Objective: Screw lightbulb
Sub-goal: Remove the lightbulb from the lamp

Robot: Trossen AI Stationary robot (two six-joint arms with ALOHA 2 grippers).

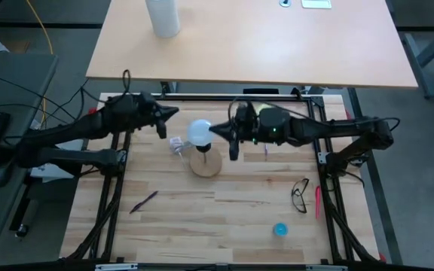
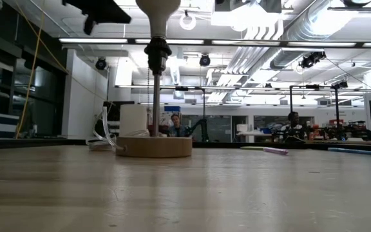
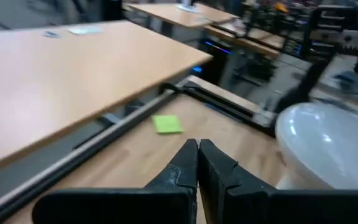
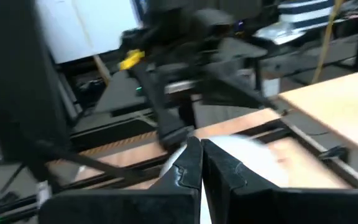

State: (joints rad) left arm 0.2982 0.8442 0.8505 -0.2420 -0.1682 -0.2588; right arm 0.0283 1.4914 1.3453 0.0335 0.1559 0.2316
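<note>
Blue cap (image 1: 279, 229) and glasses (image 1: 300, 196) sit lower right of the frame, then at centre the lightbulb (image 1: 200, 132) stands in the socket on its wooden disc (image 1: 206, 163), the 2 grippers, left gripper (image 1: 175, 112) and right gripper (image 1: 213, 130), flanking it, fingers pressed together, empty.

On the worktop a round wooden base (image 1: 206, 164) sits near the middle, glasses (image 1: 300, 195) and a red pen (image 1: 317, 202) by the right edge (a blue cap (image 1: 279, 229) nearer the front), a purple pen (image 1: 145, 201) front-left.
</note>
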